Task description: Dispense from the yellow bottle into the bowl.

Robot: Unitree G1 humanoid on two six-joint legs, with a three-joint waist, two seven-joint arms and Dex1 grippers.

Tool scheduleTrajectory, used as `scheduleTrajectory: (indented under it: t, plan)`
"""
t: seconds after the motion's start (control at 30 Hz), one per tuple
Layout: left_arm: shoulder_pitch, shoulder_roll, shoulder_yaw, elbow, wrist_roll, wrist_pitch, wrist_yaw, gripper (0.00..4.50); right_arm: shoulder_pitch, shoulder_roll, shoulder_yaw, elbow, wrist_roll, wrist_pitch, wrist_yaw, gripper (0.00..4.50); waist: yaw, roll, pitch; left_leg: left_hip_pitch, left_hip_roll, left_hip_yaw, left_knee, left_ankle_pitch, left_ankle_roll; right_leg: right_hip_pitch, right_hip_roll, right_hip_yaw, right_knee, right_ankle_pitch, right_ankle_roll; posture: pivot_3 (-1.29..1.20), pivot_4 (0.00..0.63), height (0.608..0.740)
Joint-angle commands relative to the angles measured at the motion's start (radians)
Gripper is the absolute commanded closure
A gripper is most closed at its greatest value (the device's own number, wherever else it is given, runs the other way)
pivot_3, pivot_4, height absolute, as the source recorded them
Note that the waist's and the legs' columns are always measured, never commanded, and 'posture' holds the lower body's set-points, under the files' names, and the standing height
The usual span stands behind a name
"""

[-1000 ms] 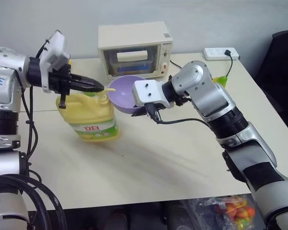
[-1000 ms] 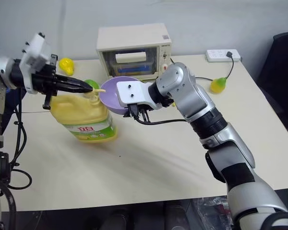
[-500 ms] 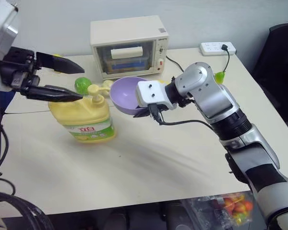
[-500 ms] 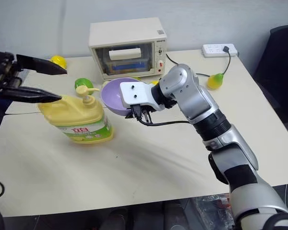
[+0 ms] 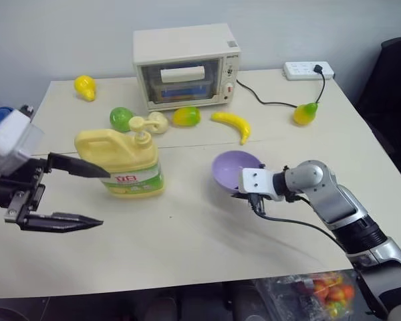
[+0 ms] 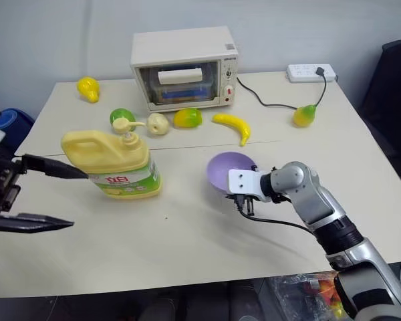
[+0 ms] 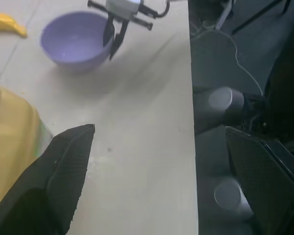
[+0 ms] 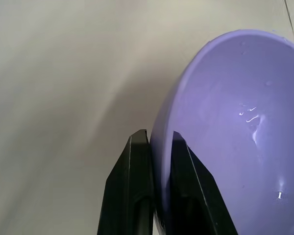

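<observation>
Silver-and-black arms, white wrist blocks, black cables, black two-fingered tools

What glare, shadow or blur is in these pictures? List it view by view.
Right wrist view: small white highlights on the bowl's glossy inside, right end effector fingers sharp. Left wrist view: left end effector fingers soft and out of focus, soft shadow on the table beside the bowl. Left eye view: yellow bottle evenly lit, faint shadow at its base.

Head stereo pair looks forward and down over the whole tabletop (image 5: 207,234). Left wrist cam, mid-range, sees the bowl (image 7: 76,41) too. Right wrist cam sits tight on its rim.
</observation>
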Motion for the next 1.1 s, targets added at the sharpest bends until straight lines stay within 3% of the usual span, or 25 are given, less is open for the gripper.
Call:
scheduleTrajectory:
  t: [0.03,0.3,0.47,0.5,0.73,0.9,1.1]
  plan:
    - [0.055,-0.017,0.089,-0.046,0.007,-0.012,0.028,0.02,0.029,-0.002,-0.047,0.081,-0.020,-0.122,-0.085,4.50,0.001,-0.001,0.000,0.001,0.000,0.000,0.000,0.000,0.000,0.001,0.000,0.000,0.000,0.000,-0.001,0.00,0.150,0.740]
    - [0.126,-0.048,0.111,-0.060,0.025,-0.077,0.088,0.00,0.041,0.026,-0.064,0.140,0.006,-0.164,-0.099,1.96,0.001,-0.001,0.000,0.002,0.003,0.002,0.000,0.001,-0.001,0.000,0.003,0.001,0.000,0.003,-0.004,0.00,0.150,0.740]
    - [0.124,-0.038,0.116,-0.022,0.009,-0.077,0.098,0.00,0.075,-0.036,-0.133,0.020,0.087,-0.076,-0.029,0.21,0.003,-0.001,0.000,0.002,0.002,0.002,0.000,0.001,-0.001,0.000,0.003,0.001,0.001,0.003,-0.003,0.00,0.150,0.740]
    - [0.130,-0.036,0.120,-0.012,0.012,-0.079,0.095,0.00,0.085,-0.056,-0.157,-0.019,0.117,-0.043,-0.008,0.03,0.004,-0.001,0.000,0.001,0.002,0.002,0.000,0.001,-0.001,0.000,0.003,0.001,0.002,0.003,-0.003,0.00,0.150,0.740]
    - [0.205,-0.021,0.220,0.090,0.062,-0.102,0.025,0.00,0.163,-0.271,-0.440,-0.234,0.463,0.272,0.182,0.03,0.012,-0.001,0.001,0.000,0.003,0.002,0.000,0.000,0.001,0.001,0.003,0.000,-0.002,0.004,-0.002,0.00,0.150,0.740]
    - [0.256,0.006,0.373,0.188,0.077,-0.065,-0.037,0.00,0.247,-0.483,-0.649,-0.183,0.663,0.496,0.362,0.03,0.026,-0.001,0.001,0.001,0.004,0.003,0.000,-0.001,0.004,0.003,0.004,-0.001,-0.008,0.004,-0.002,0.00,0.150,0.740]
    - [0.261,0.007,0.417,0.212,0.057,-0.014,-0.014,0.00,0.233,-0.491,-0.728,-0.148,0.746,0.595,0.315,0.03,0.024,0.000,0.003,0.023,0.009,0.004,-0.004,-0.003,0.006,0.032,0.008,-0.003,-0.022,0.001,-0.009,0.00,0.150,0.740]
